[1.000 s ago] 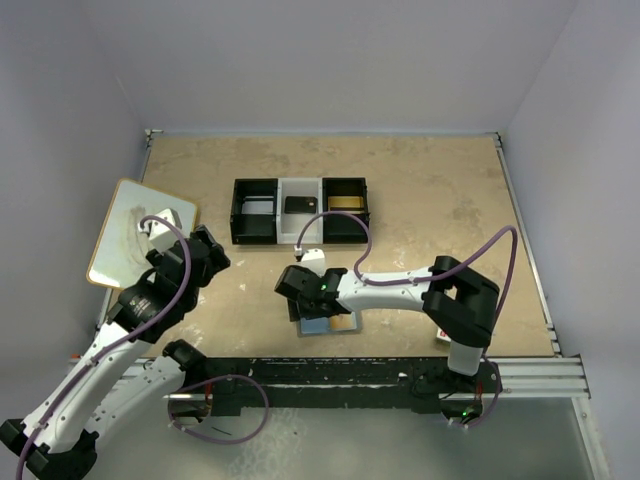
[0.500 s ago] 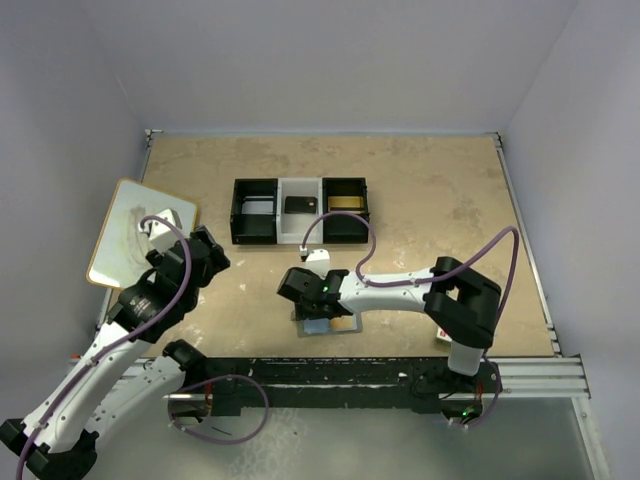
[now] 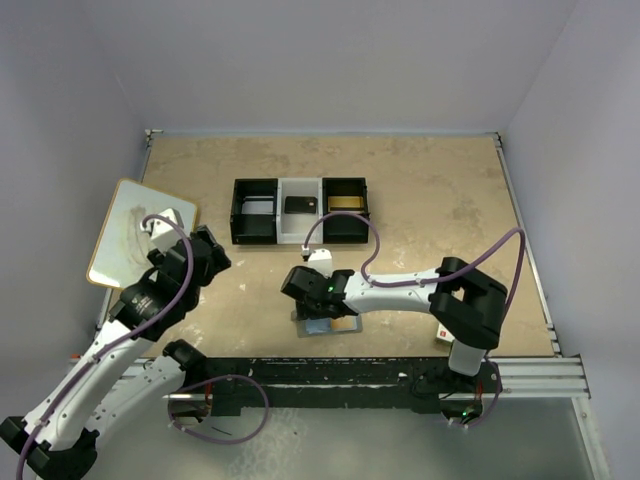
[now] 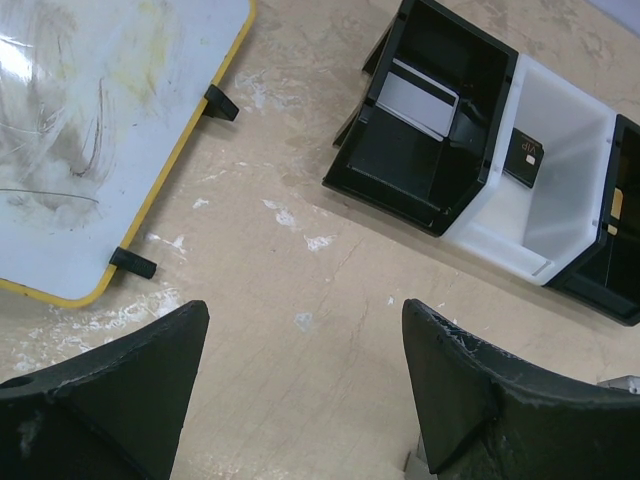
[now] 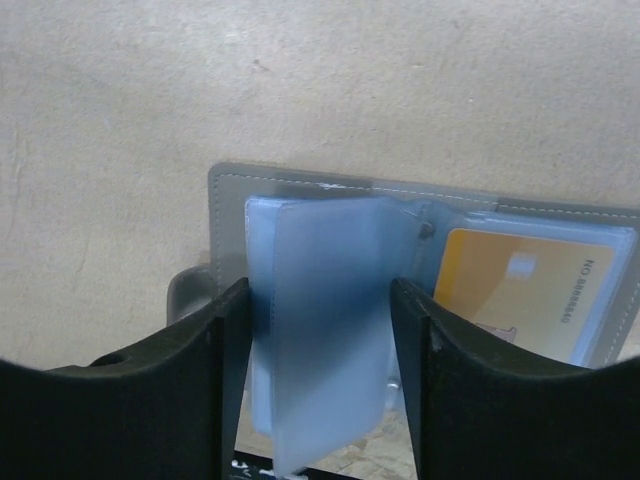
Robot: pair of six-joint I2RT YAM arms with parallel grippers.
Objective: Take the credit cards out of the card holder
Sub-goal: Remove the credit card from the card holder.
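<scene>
The card holder (image 3: pixel 326 325) lies open and flat near the front edge of the table, just ahead of the arm bases. In the right wrist view its grey border (image 5: pixel 226 190) frames pale blue plastic sleeves. One orange card (image 5: pixel 520 290) shows in a sleeve on the right panel, and one translucent sleeve (image 5: pixel 325 330) stands lifted from the stack. The right gripper (image 5: pixel 318 300) hangs directly over the holder with its fingers (image 5: pixel 200 380) apart, one on each side of that raised sleeve. Whether they press on it cannot be told. Farther back sits one tray (image 3: pixel 238 212) of three compartments, black, white and black, each with a single card: a pale grey one (image 4: pixel 420 98) in the left, a dark one (image 3: pixel 300 204) in the middle and a gold one (image 3: pixel 347 203) in the right. One whiteboard (image 3: pixel 125 230) with a yellow edge lies at the left, smeared with old marks. The left gripper (image 4: pixel 305 310) hovers between the whiteboard and the tray, fingers spread wide and holding nothing. A small white-and-red box (image 3: pixel 443 336) peeks out beside the right arm. The table (image 3: pixel 440 200) is beige, mottled like stone and scuffed with white specks. Plain pale lilac walls enclose it on three sides, and a metal rail (image 3: pixel 540 375) runs along the front.
</scene>
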